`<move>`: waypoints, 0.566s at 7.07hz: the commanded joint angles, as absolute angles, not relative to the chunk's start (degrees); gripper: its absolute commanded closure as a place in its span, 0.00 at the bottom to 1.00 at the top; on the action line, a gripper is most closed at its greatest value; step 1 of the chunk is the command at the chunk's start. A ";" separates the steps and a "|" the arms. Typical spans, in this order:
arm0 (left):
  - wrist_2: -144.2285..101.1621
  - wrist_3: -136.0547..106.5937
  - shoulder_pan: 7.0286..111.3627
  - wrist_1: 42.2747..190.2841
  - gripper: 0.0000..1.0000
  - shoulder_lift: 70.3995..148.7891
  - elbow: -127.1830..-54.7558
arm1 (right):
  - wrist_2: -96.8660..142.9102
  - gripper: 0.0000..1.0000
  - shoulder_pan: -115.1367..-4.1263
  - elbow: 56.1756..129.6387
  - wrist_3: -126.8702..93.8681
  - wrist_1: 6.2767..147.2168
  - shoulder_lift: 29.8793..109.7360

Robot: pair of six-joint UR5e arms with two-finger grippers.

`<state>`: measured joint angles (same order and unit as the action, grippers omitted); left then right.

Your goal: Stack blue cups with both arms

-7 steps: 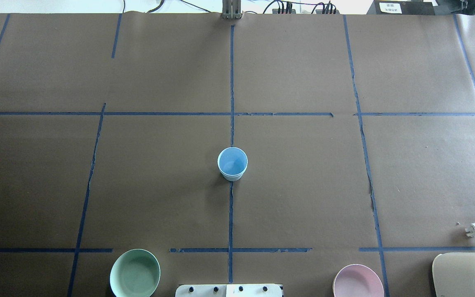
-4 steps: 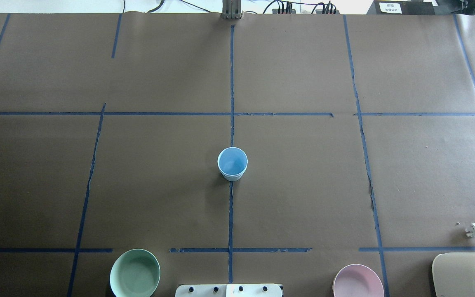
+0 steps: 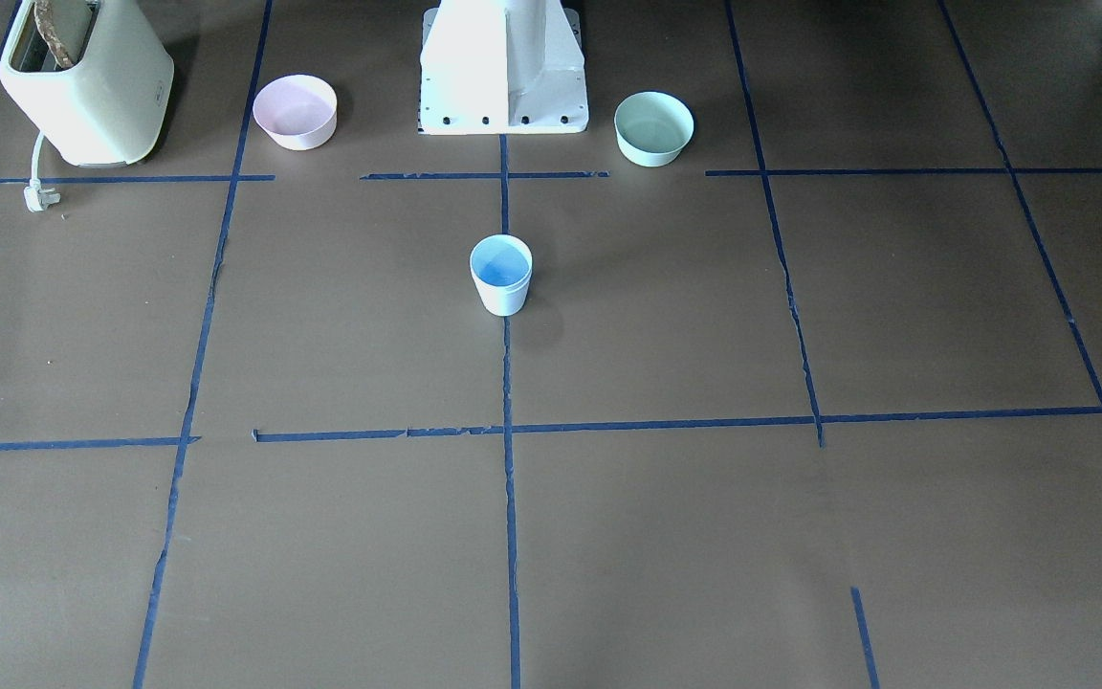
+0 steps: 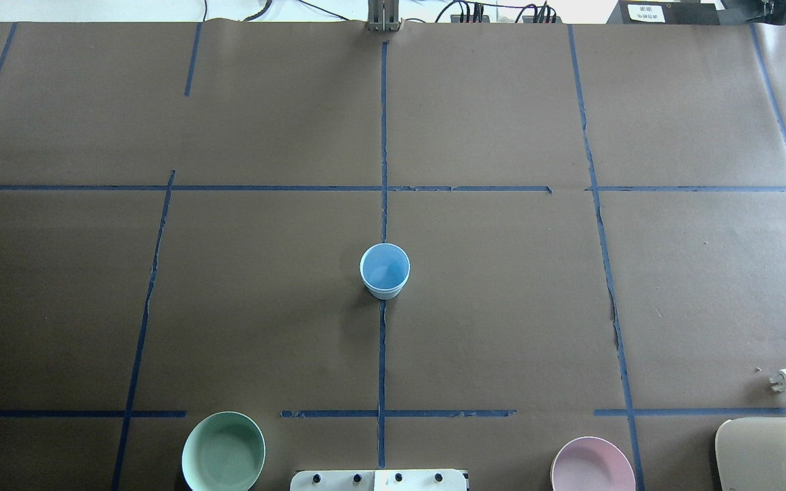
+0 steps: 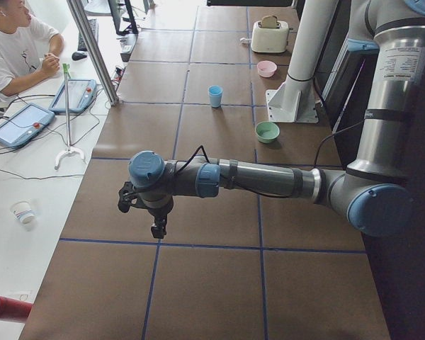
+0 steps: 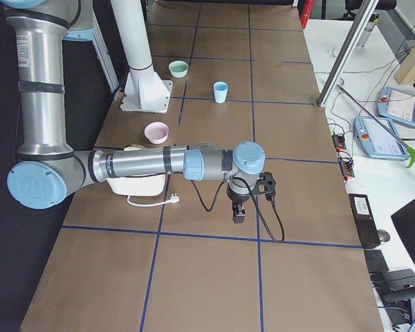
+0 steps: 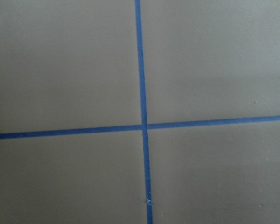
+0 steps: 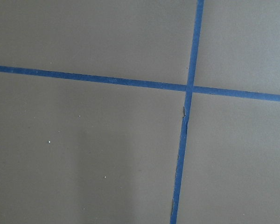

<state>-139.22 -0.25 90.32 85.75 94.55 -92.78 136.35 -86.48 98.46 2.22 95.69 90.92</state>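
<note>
While blue cup [image 4: 384,269] is set mid-counter [image 4: 502,307], left arm [image 5: 255,177] & right arm [image 6: 138,164] are parked at opp. ends, neither nearer; fingers' state can't be told.

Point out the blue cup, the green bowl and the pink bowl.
blue cup [image 4: 384,269], overhead view, on its blue inside.
green bowl [image 4: 223,453], overhead view, on its inner floor.
pink bowl [image 4: 592,468], overhead view, on its inner floor.
</note>
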 commanded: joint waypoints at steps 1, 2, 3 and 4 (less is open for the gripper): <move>-139.48 -2.11 89.12 86.48 0.00 93.08 -94.66 | 136.32 0.00 -86.57 98.44 2.20 95.71 91.05; -139.05 -1.94 89.12 86.40 0.00 92.29 -94.92 | 136.14 0.00 -86.57 98.18 2.28 95.71 90.97; -139.13 -1.93 89.12 86.40 0.00 92.02 -94.66 | 136.32 0.00 -86.57 97.74 2.29 95.71 91.23; -139.04 -1.85 89.12 86.74 0.00 91.15 -95.09 | 136.58 0.00 -86.57 97.73 2.29 95.71 91.32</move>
<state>-139.13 -1.92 89.15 86.47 92.01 -94.79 136.34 -86.57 97.90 2.28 95.71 91.17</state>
